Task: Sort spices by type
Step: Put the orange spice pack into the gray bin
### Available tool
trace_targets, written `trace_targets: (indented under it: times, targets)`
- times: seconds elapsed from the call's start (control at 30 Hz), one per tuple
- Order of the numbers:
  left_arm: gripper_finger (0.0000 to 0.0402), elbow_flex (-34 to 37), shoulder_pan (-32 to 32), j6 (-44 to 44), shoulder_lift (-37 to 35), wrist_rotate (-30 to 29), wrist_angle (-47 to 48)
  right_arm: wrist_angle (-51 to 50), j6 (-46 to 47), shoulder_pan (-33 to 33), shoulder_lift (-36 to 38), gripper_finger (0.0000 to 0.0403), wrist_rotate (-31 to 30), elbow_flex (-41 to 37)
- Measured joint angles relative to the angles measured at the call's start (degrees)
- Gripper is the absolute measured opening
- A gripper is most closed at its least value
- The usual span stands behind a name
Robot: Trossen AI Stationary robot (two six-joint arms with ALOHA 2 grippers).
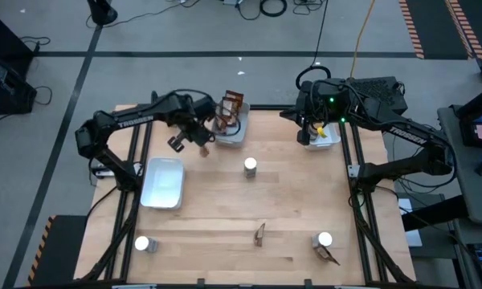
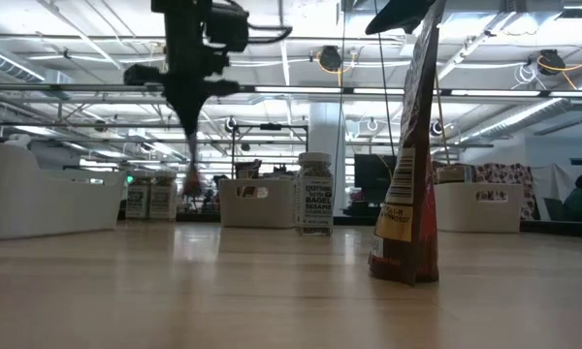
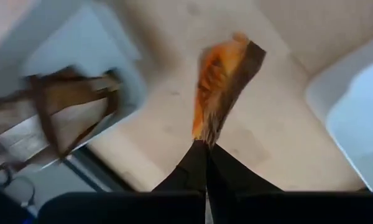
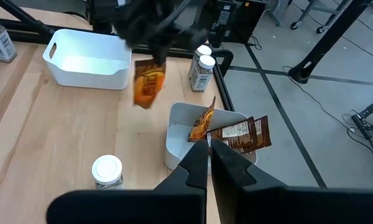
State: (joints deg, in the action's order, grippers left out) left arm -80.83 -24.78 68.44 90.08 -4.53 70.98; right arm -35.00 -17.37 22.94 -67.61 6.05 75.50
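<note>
Left pincer carries a packet in the air, just short of the packet bin.

Nearest on the desk (image 1: 225, 217) stand a lone brown packet (image 1: 259, 234), two white-capped jars (image 1: 144, 243) and another packet. Farther back, the left pincer (image 1: 202, 143) is clamped on an orange-and-brown packet (image 3: 221, 81), which hangs long-axis down, clear of the wood. The far tray (image 1: 233, 134) holding other packets lies just beyond it, toward the back edge, so I judge a short reach remains. The right pincer (image 1: 315, 128), closed and empty, waits over its own far-corner tray (image 1: 328, 138).
</note>
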Motion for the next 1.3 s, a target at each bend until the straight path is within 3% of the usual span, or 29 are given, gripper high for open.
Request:
trace_targets:
  times: [0.37, 0.63, 1.3]
  targets:
    - [0.0001, -10.23, -1.85, -4.63, -0.02, 0.00, -5.34, 0.00, -0.02, 0.00, 0.00, 0.0000, 0.01, 0.02]
    - [0.0000, -10.55, -1.87, -15.09, 0.67, -0.09, -14.08, 0.00, 0.05, 0.00, 0.00, 0.0000, -0.01, 0.00]
    - [0.0000, -10.55, -2.45, -42.26, 1.44, 0.26, -14.32, -0.22, 0.17, 0.00, 0.00, 0.0000, 0.01, 0.02]
